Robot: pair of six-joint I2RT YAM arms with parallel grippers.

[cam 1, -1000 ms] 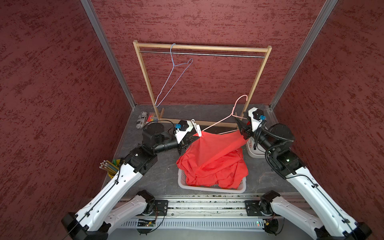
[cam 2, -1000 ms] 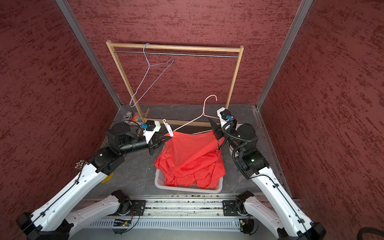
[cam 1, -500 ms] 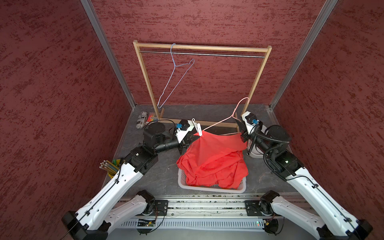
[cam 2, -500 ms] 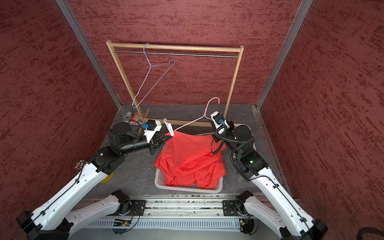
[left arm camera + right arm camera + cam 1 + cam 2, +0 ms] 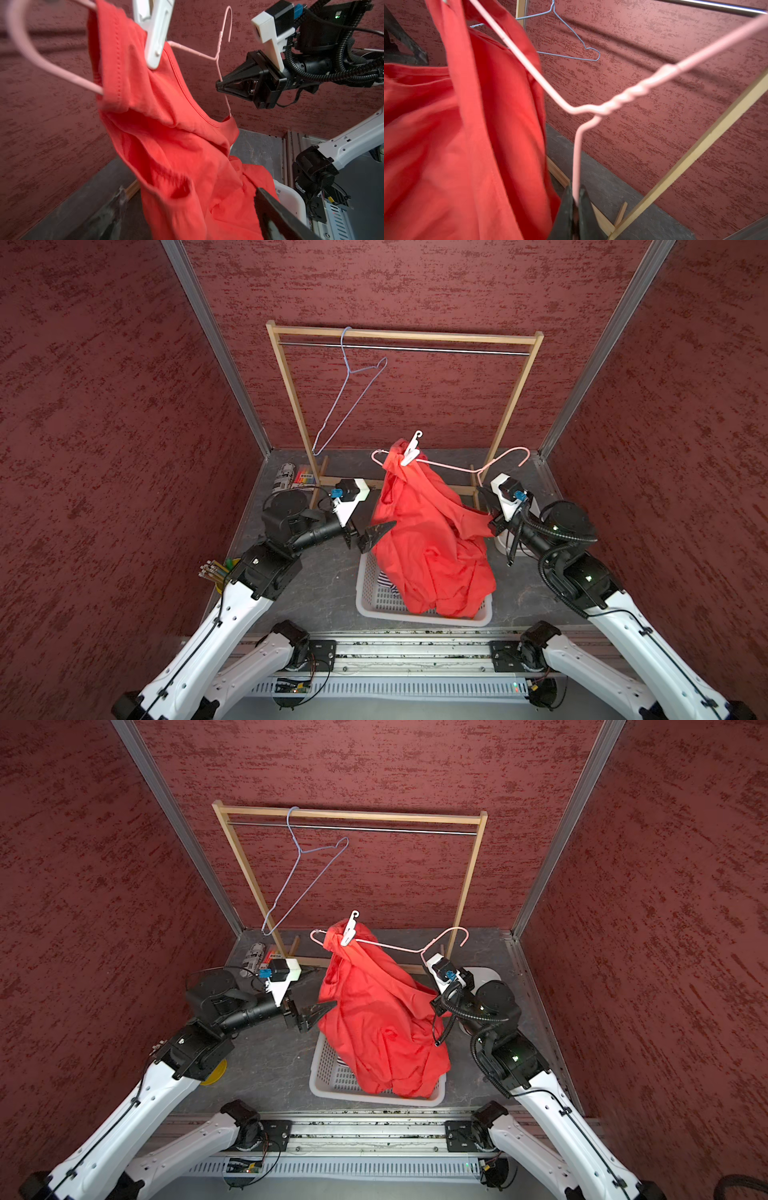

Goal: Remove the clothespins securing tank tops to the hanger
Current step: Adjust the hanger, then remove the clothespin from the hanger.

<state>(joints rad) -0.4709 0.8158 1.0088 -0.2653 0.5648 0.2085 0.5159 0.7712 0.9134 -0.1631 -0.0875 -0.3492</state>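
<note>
A pink wire hanger (image 5: 449, 466) is tilted above the basket. My right gripper (image 5: 484, 495) is shut on its wire just below the twisted neck, as the right wrist view shows (image 5: 576, 205). The orange-red tank top (image 5: 428, 539) hangs bunched from the hanger's far end. A white clothespin (image 5: 410, 450) pins it there, seen close in the left wrist view (image 5: 154, 37). My left gripper (image 5: 374, 526) is open beside the cloth and holds nothing. A bit of the striped tank top (image 5: 387, 581) shows in the basket under the red cloth.
A white slotted basket (image 5: 370, 605) sits on the floor at centre. Behind it stands a wooden rack (image 5: 291, 398) with a blue wire hanger (image 5: 349, 398) on its rail. A can and a marker box (image 5: 286, 481) lie at back left. A pencil cup (image 5: 216, 570) stands by the left arm.
My left gripper has opened and drawn back from the hanger's end. My right gripper has shut on the hanger near its neck. The hanger's pinned end has risen, so the top hangs lengthwise.
</note>
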